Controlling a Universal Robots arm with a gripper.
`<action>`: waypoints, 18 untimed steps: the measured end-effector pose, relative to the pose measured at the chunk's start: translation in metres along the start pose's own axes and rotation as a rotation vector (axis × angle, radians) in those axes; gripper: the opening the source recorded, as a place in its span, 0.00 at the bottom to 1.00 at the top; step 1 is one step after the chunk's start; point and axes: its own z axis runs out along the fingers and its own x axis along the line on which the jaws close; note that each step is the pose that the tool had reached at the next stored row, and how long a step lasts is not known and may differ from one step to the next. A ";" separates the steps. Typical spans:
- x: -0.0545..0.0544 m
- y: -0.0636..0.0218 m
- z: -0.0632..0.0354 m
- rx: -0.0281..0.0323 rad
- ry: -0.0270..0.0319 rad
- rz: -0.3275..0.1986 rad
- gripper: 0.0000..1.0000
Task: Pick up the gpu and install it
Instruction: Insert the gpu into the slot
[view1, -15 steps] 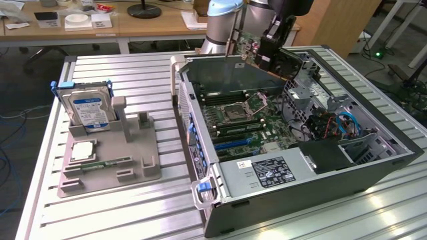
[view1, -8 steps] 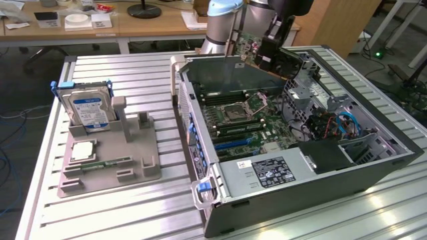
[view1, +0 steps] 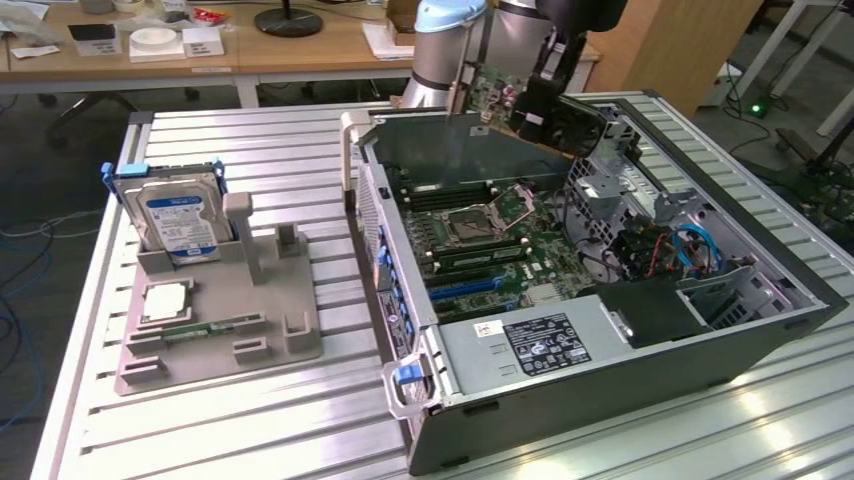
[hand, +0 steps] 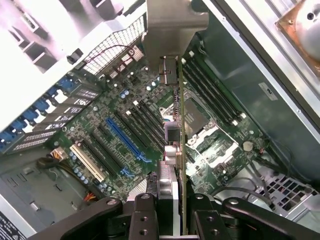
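Gripper (hand: 172, 202) clenched on the gpu (hand: 173, 150), grasping it around the middle. The card runs out from the jaws edge-on, with its silver bracket (hand: 175, 25) at the far end. In the exterior view the gripper (view1: 541, 95) hangs over the far end of the open case (view1: 747, 330), gpu (view1: 487, 92) in the air, well clear of the motherboard (view1: 467, 240).

Below the card in the wrist view:
- blue slot (hand: 125, 140)
- CPU socket (hand: 197, 117)

The card's edge sits between the two as seen from the wrist, not over the slot.

Further out, towards the exterior view's left:
- holder (view1: 267, 330) on the bench (view1: 267, 420)
- hard drive (view1: 174, 215) standing upright in the holder

Step in hand, by my reading: carrying the card in to line it up.

To do this well:
- Keep the grip firm so the card cannot swing.
- Bring the card's long edge parallel to the slot before lowering.
- Point the bracket at the case's rear wall.
- Descend straight, no tilt.
- Watch the drive cage (view1: 614, 170) and cables (view1: 687, 250) nearby. Either could snag.
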 end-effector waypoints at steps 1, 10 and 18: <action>0.000 0.0000 0.0000 -0.0001 0.0003 -0.010 0.29; 0.000 0.0000 0.0000 -0.0009 0.0026 -0.081 0.29; 0.000 0.0000 0.0000 -0.0015 0.0045 -0.142 0.29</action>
